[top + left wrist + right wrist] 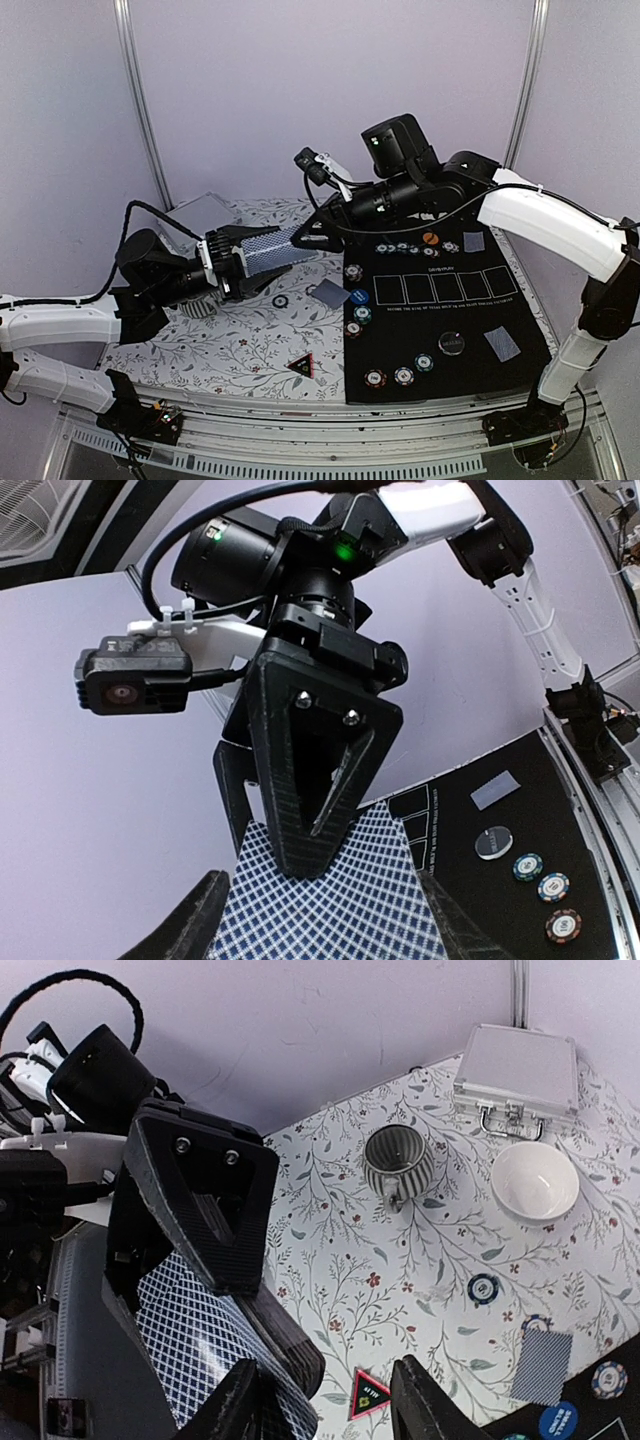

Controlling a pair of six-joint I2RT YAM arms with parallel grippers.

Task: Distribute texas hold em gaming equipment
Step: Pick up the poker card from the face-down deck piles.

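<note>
**Taking one card off the held deck**

The left gripper point(255, 262) is clamped on the deck of grey-blue-backed, cross-hatched playing cards point(280, 250), which juts out beyond its jaws toward the right arm. The right gripper point(312, 236) meets that free end with its jaws spread, a finger on either side of the stack and nothing visibly pinched. To do this well, it should probably nip only the top card's edge and draw it straight off. The card can then go to the black felt mat point(410, 330) lying below and beyond the right jaws.
</note>
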